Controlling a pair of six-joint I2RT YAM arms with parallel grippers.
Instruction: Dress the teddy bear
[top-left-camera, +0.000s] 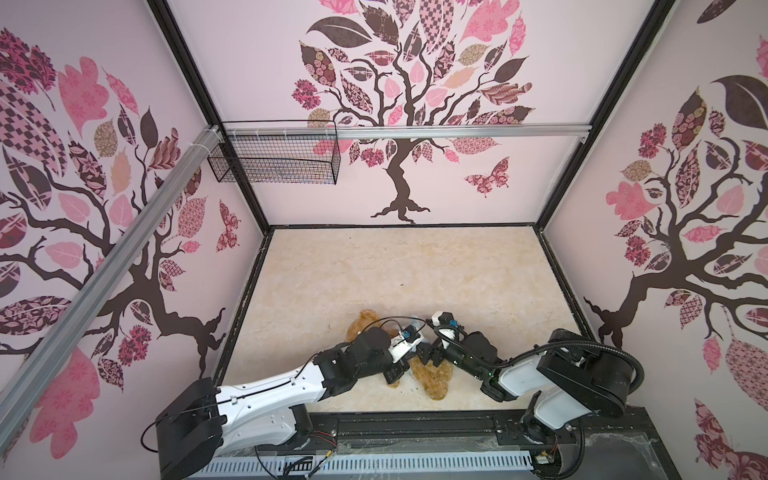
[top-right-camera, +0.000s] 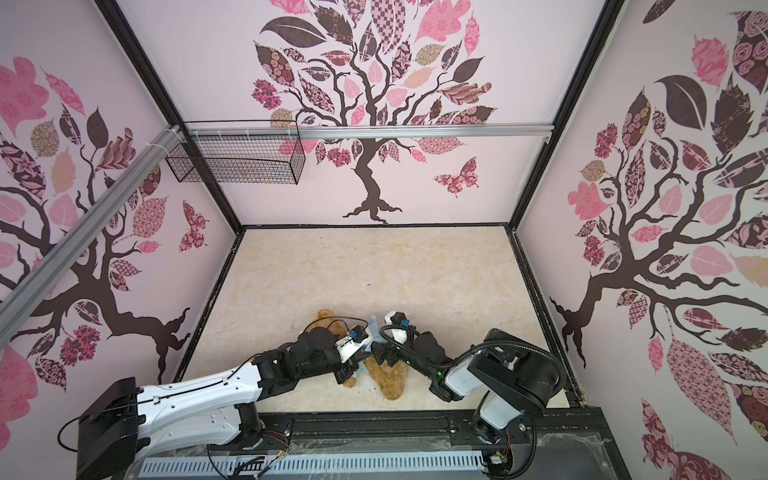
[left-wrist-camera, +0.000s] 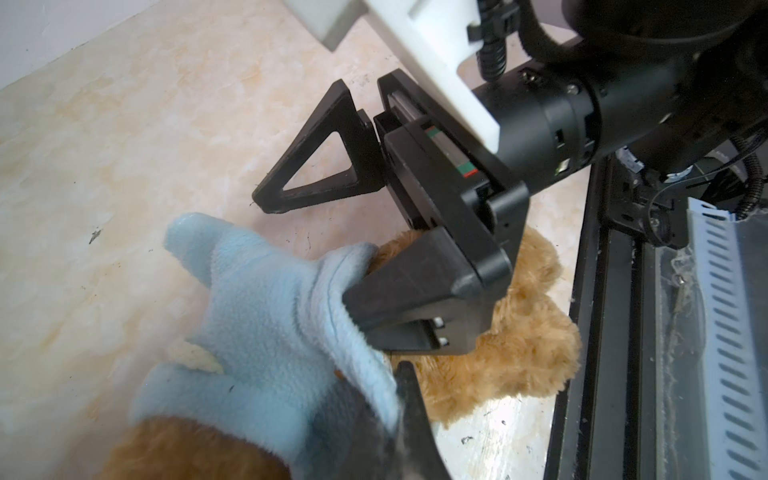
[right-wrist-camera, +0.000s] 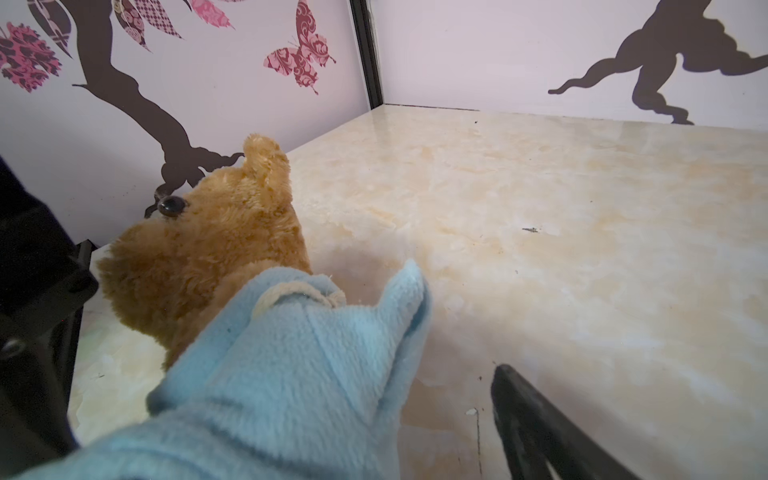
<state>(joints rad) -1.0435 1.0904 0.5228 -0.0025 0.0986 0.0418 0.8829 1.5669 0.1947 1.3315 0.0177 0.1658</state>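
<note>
The bear (top-left-camera: 433, 376) lies flat on the counter (top-left-camera: 395, 270) close to its front edge. Its long axis runs on a slant in both top views, with the head (right-wrist-camera: 199, 249) toward the far left and the legs (left-wrist-camera: 511, 345) toward the near right, just on the near side of the two tools. A light blue shirt (left-wrist-camera: 270, 332) covers the middle of the body, collar at the neck and hem toward the legs, and one sleeve (right-wrist-camera: 409, 295) sticks out flat and seemingly empty. Both tools meet over the torso, just beside each other. The left tool (left-wrist-camera: 395, 390) is closed tight with shirt fabric bunched at its tip, so I take it to be pinching the hem. The right tool (left-wrist-camera: 305, 249) stands wide: one finger hangs free above the counter, apart from the cloth, while the other presses at the hem where fur shows beneath. It grips nothing that I can see. The next move turns, I'd say, on the shirt having to slide along the bear's length, away from the head and toward the legs. The right arm is nearer the leg end and comes at the hem from that side, so it looks best placed to close on the hem and draw it down against the left's pinch.
</note>
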